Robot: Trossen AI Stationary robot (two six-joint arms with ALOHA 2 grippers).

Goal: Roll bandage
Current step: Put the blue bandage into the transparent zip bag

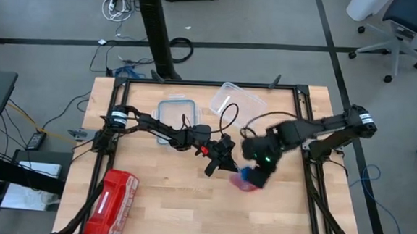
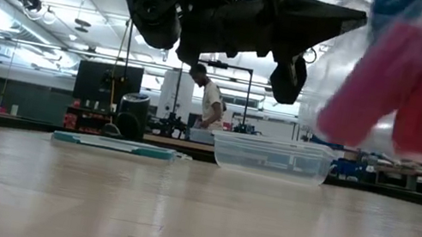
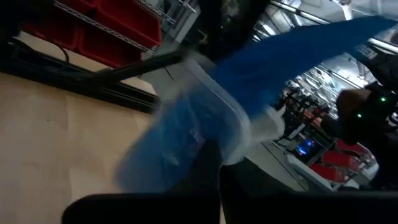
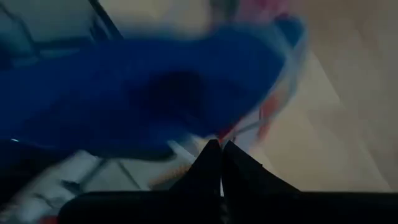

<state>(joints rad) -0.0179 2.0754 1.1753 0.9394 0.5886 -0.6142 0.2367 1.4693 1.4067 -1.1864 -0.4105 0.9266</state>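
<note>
Right gripper [image 1: 252, 179] closed, pinching a clear plastic bag [image 2: 401, 78] lifted above mid-table. Bag holds the bandage [image 4: 155, 93], bright blue, plus red-pink rolls [image 2: 414, 80]. Left gripper [image 1: 212, 168] closed, just beside the bag, on its left; whether it grips the bag cannot be told. Beyond, on the wooden table [image 1: 174, 202]: clear container [image 1: 237, 101], teal-rimmed lid [image 1: 174, 111]. Red pouch [image 1: 112, 204] near front-left corner
</note>
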